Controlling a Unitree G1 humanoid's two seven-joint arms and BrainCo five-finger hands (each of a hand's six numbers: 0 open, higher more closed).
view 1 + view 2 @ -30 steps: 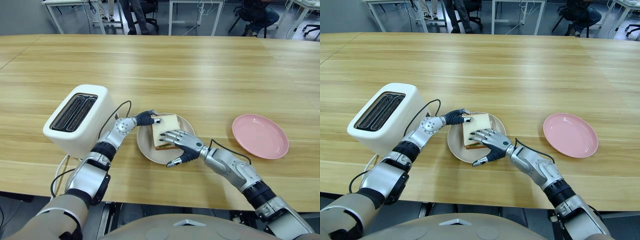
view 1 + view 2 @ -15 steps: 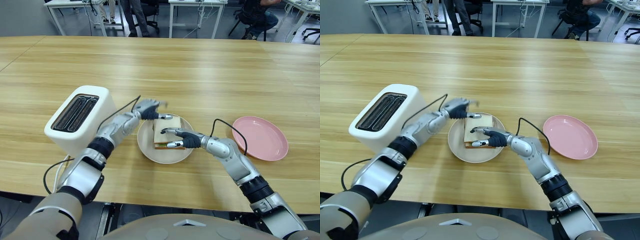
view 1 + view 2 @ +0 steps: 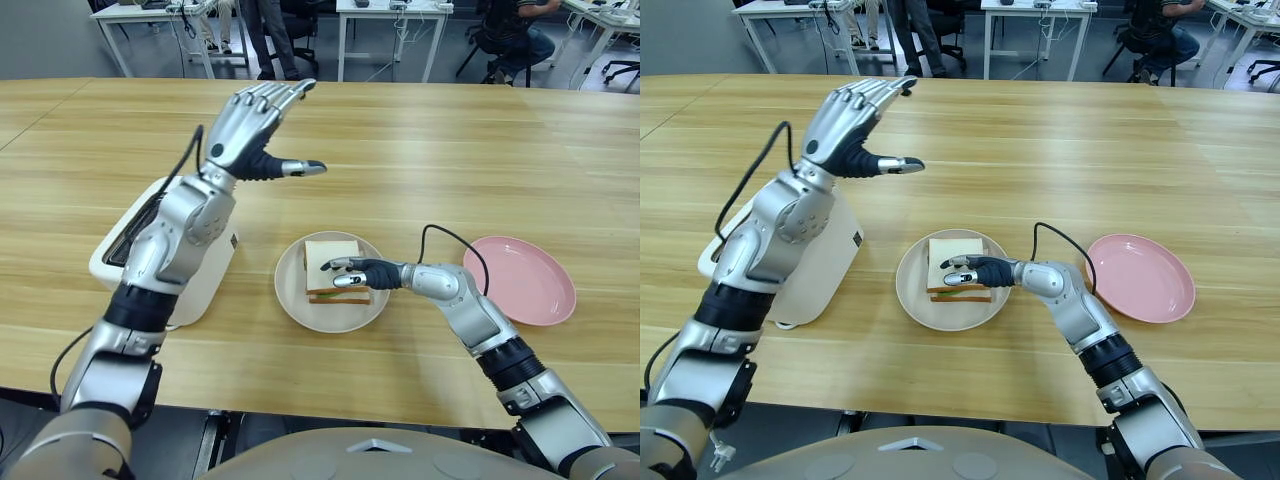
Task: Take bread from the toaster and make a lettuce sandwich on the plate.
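A sandwich (image 3: 330, 268) of two bread slices with green lettuce showing at its lower edge lies on the beige plate (image 3: 298, 309). My right hand (image 3: 362, 273) hovers at the sandwich's right side, fingers stretched flat and just over the top slice, holding nothing. My left hand (image 3: 250, 125) is raised high above the table, open with fingers spread, well clear of the plate. The white toaster (image 3: 200, 285) stands left of the plate, mostly hidden behind my left arm.
An empty pink plate (image 3: 520, 280) lies to the right of the beige one. A black cable (image 3: 450, 235) loops off my right wrist. The toaster's cord hangs off the front edge at the left. Chairs and desks stand beyond the table's far edge.
My left hand has lifted from the sandwich's left edge to high above the table and spread open. My right hand has stayed at the sandwich's right side with fingers flat.
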